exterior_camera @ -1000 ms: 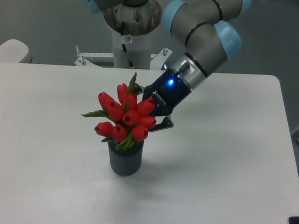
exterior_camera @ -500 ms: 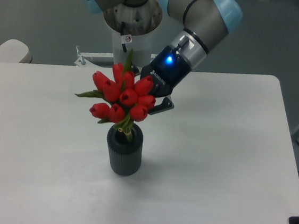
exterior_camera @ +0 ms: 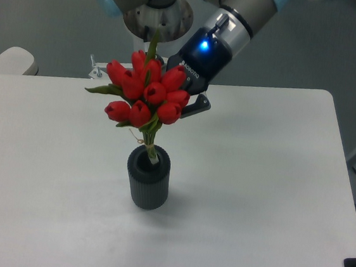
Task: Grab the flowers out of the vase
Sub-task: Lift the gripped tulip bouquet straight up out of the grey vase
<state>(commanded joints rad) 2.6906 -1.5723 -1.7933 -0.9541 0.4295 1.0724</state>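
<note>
Tulips first, the flowers (exterior_camera: 145, 92) hang above the vase (exterior_camera: 147, 183), stem tips just at its mouth; my gripper (exterior_camera: 182, 105), at their right, pinches the bunch; I'd lift straight up, so the stems clear the rim.

The flowers (exterior_camera: 145, 92) hide the claw (exterior_camera: 180, 103) tips.

Single fixed camera, high in front of the table (exterior_camera: 273, 201), facing the arm's base (exterior_camera: 156, 23).
</note>
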